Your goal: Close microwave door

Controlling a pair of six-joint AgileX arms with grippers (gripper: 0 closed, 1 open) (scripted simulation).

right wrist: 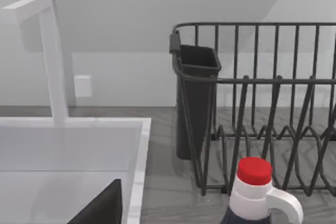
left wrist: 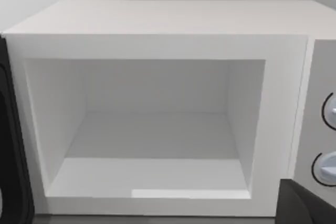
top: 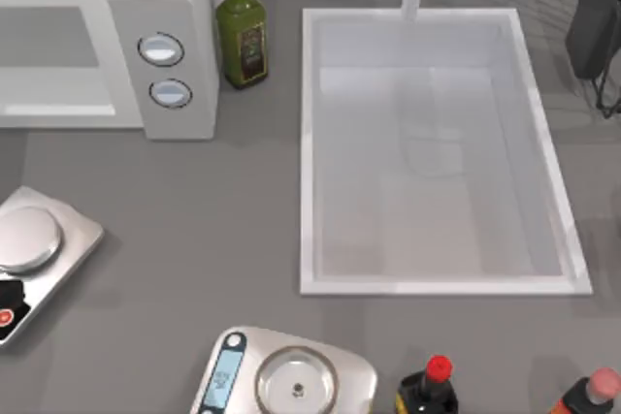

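The white microwave (top: 165,7) stands at the table's back left, and its cavity (left wrist: 152,129) is open and bare inside. A dark strip at the cavity's hinge side is the microwave door (left wrist: 8,129), swung out toward the camera and seen nearly edge-on. Its handle is out of view. My left gripper (left wrist: 307,205) shows as a dark part in front of the microwave, below the grey panel with two round knobs (top: 165,70). It touches nothing. My right gripper (right wrist: 100,208) shows as a dark part over the sink's edge.
A green oil bottle (top: 241,36) stands right of the microwave. The white sink (top: 310,143) with its faucet (right wrist: 52,56) fills the middle. A black dish rack (right wrist: 252,103) stands at the back right. Two scales (top: 291,375) (top: 29,239) and two red-capped bottles (top: 437,385) (top: 592,395) sit near the front.
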